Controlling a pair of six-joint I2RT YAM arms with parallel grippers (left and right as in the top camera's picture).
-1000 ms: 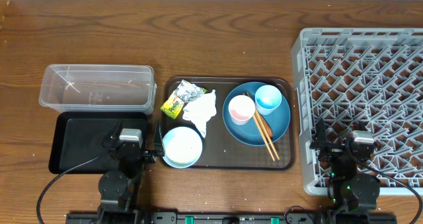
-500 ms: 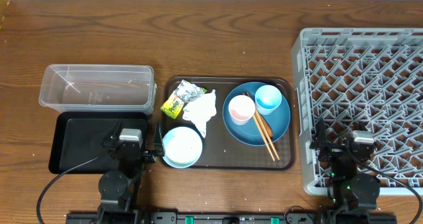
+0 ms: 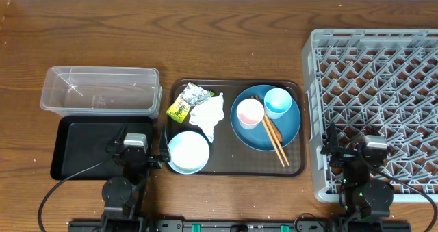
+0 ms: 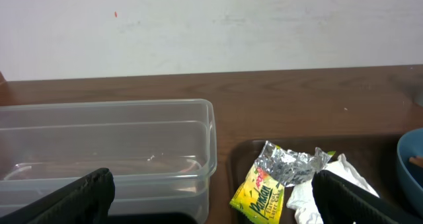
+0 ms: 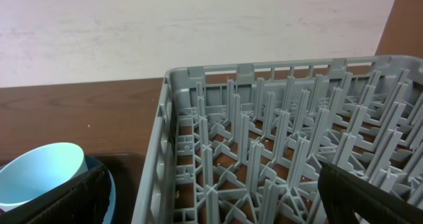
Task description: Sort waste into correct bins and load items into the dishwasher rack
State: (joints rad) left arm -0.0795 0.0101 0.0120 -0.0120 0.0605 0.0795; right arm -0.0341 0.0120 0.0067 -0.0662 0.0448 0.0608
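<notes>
The wooden table (image 3: 226, 47) is carrying everything under inspection. The grey dishwasher rack (image 3: 383, 74) is standing ahead of and beneath the right gripper (image 5: 213, 178). That gripper's jaws are standing spread wide and gripping nothing, and the rack's far-left corner is rising in front of them.

The brown serving tray (image 3: 295, 169) is lying between the two sets of jaws, left of the right pair and right of the left pair. The black tray (image 3: 82, 143) is lying beneath and to the left of the left gripper (image 4: 211, 184), whose jaws are likewise standing spread apart and gripping nothing. The clear plastic bin (image 3: 99, 88) is sitting straight ahead of the left jaws, along the black tray's far edge.

On the brown tray, the blue plate (image 3: 287, 133) is occupying the half nearer the right jaws, ahead and to their left. The white bowl (image 3: 188, 152) is sitting just to the right of the left jaws, in the tray's near-left corner. The crumpled tissue (image 3: 207, 113) is lying ahead and to the right of the left jaws. The wooden chopsticks (image 3: 274, 137) are lying diagonally across the plate. The pink-lined cup (image 3: 250, 113) and the light blue cup (image 3: 277, 102) are standing side by side on the plate's far part. The yellow snack wrapper (image 3: 185, 102) is touching the tissue's left side.
</notes>
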